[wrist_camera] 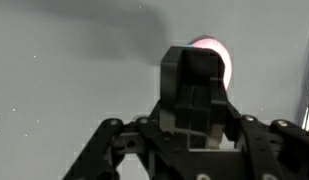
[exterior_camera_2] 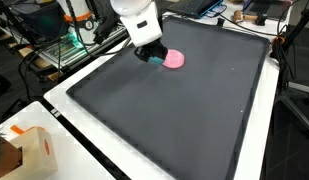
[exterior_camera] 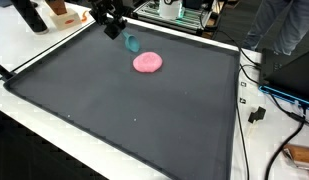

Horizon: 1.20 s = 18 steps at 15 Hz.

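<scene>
While the black mat (exterior_camera: 114, 115) bears only a flat pink object (exterior_camera: 147, 62) near its far edge, the gripper (exterior_camera: 114, 24) hangs over that same end with a small teal object (exterior_camera: 131, 43) at its fingertips. In both exterior views the teal object sits just beside the pink one, toward the gripper's side, and not on top of it. By judgement, the handling is midway: the teal object is at the jaws and has been brought close to the pink object (exterior_camera_2: 174, 59), but the two are not joined or stacked. In the wrist view the fingers (wrist_camera: 197, 85) read as one dark block, but the jaws stand about half open. They clamp the teal object (exterior_camera_2: 154, 58), though it is mostly hidden there and only a sliver of it shows beside the pink object (wrist_camera: 216, 50).

Surroundings: a cluttered workroom. A white table (exterior_camera: 39, 112) carries the mat (exterior_camera_2: 174, 125), which covers nearly all of it. Cables (exterior_camera: 256, 100) trail along one side. A small box (exterior_camera_2: 29, 152) stands on a corner.
</scene>
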### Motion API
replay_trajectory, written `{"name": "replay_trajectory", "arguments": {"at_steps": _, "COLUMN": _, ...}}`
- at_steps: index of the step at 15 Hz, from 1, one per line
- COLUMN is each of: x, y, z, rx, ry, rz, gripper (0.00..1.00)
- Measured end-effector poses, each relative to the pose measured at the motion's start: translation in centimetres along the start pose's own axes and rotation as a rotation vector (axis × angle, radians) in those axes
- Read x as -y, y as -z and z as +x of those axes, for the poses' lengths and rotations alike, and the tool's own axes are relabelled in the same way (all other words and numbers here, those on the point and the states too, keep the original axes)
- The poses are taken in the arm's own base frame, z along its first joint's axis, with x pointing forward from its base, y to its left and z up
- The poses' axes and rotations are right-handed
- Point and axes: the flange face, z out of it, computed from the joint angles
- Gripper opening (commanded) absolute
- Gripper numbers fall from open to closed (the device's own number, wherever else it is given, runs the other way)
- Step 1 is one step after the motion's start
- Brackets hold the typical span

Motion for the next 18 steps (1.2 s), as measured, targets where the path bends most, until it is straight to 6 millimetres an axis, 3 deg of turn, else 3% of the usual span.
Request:
{"name": "replay_trajectory", "arguments": {"at_steps": 10, "x": -3.3, "y": -1.6, "z": -1.4, "rx": 0.025, "ry": -0.074, "rz": 0.121, "gripper": 0.29}}
{"name": "replay_trajectory", "arguments": {"at_steps": 18, "x": -3.0, "y": -0.1, "z": 0.0, "rx": 0.000, "ry": -0.089, "rz": 0.122, "gripper": 0.29}}
